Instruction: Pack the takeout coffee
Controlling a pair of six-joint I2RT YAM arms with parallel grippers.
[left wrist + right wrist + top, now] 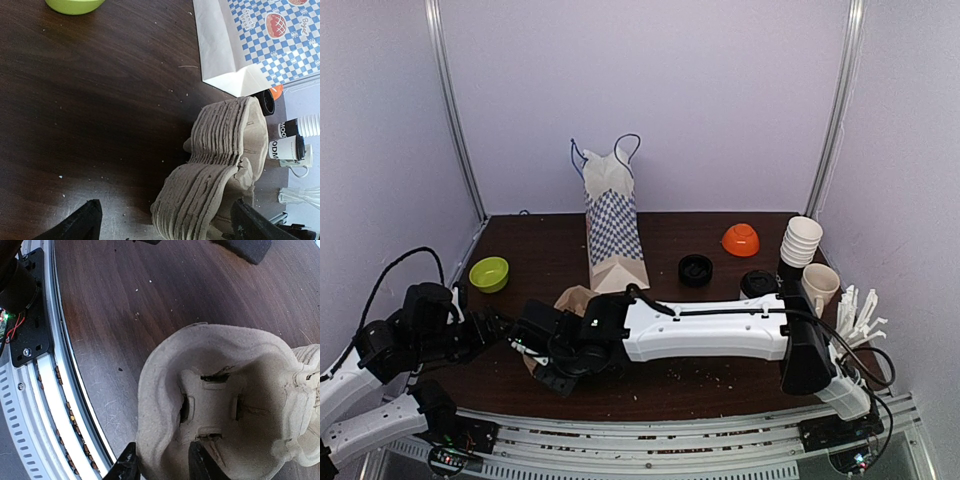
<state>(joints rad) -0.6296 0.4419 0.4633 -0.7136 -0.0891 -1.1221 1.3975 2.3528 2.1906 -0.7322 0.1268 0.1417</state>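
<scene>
Pulp to peel: with right gripper nipped narrow on one tray's rim, lift slowly, steady stack using wide-open left gripper straddling it, then fetch lidded coffee cup, well apart beside mug.

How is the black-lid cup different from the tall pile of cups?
The white paper cup with the round black lid is covered; the tall stack of white paper cups is open on top. The lidded cup stands alone and lower; the stack is several nested. Both are white, upright.
</scene>
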